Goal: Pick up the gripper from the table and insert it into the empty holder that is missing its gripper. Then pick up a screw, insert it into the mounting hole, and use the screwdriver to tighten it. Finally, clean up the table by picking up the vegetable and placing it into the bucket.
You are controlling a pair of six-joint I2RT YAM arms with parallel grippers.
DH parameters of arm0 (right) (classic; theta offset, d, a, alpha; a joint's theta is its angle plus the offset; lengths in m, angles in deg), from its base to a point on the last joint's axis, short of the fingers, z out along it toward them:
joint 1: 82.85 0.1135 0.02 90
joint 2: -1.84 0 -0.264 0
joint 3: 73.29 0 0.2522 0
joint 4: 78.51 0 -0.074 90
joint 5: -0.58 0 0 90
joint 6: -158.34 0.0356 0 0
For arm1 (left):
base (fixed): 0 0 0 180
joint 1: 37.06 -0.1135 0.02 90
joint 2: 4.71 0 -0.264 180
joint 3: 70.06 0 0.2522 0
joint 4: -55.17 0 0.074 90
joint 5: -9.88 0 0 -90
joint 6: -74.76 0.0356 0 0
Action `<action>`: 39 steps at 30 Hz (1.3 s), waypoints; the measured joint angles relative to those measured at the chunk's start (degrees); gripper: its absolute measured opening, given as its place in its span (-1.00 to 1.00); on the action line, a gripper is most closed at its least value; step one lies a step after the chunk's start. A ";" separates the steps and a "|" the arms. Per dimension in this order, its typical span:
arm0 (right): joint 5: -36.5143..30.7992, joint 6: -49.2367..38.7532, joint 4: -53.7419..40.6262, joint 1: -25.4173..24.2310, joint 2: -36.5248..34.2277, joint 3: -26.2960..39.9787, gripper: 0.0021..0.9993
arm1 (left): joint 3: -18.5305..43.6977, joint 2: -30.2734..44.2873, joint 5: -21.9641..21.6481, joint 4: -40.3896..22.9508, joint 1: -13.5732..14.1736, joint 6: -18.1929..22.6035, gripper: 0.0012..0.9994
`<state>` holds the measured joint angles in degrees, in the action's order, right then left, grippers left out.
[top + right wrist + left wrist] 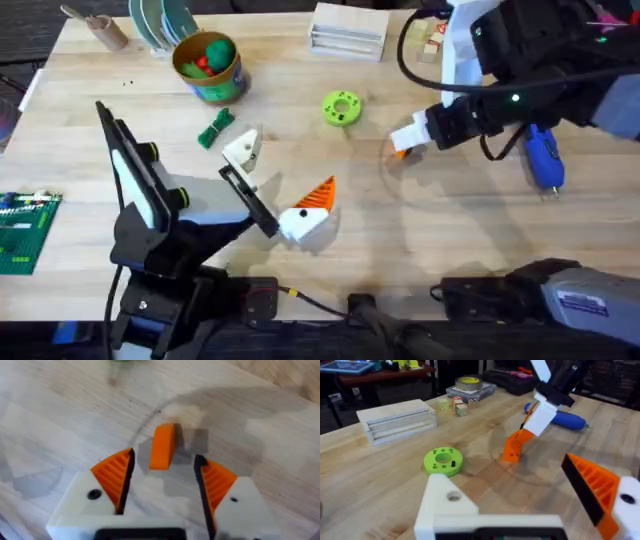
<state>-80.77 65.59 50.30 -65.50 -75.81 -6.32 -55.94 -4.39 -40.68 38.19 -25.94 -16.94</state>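
screwdriver (543, 158) partly hidden under right arm, lime disc (120, 361) cut off

Gripper (399, 152) on the table (420, 240) between vegetable (214, 128) and screwdriver (543, 158), bucket (207, 66) behind.

No readable text, brand name, number or sign appears in any of the views. A pale label on the grey casing of the right arm (583, 300), at the lower right of the overhead view, carries dark print that is too small and blurred to make out. The small wooden cubes (456, 405) at the far side of the light wooden desk (365, 480) bear coloured markings, also too blurred to read. The roll of tape (468, 383) resting on a flat case behind them shows no legible lettering.
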 joint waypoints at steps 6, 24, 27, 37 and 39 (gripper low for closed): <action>-0.02 -1.85 1.39 0.00 -2.22 0.00 0.24 | 0.00 0.00 0.00 0.00 0.00 0.00 0.99; 0.02 -2.47 1.44 0.02 -2.34 0.00 -0.39 | 0.00 -0.02 0.00 0.02 0.00 0.02 0.99; 0.02 -2.48 1.48 0.02 -2.34 0.00 -0.62 | 0.00 -0.01 0.00 0.01 0.00 0.00 0.99; 0.02 -2.85 -0.49 0.02 -0.56 1.22 -0.96 | 0.00 -0.01 0.00 0.00 0.00 0.00 0.99; 0.02 -2.85 -1.71 0.02 1.17 2.63 -0.97 | 0.00 0.00 0.00 0.00 0.00 0.00 0.99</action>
<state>-80.75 62.73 48.59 -65.48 -74.64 -3.69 -55.94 -4.39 -40.68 38.19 -25.94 -16.94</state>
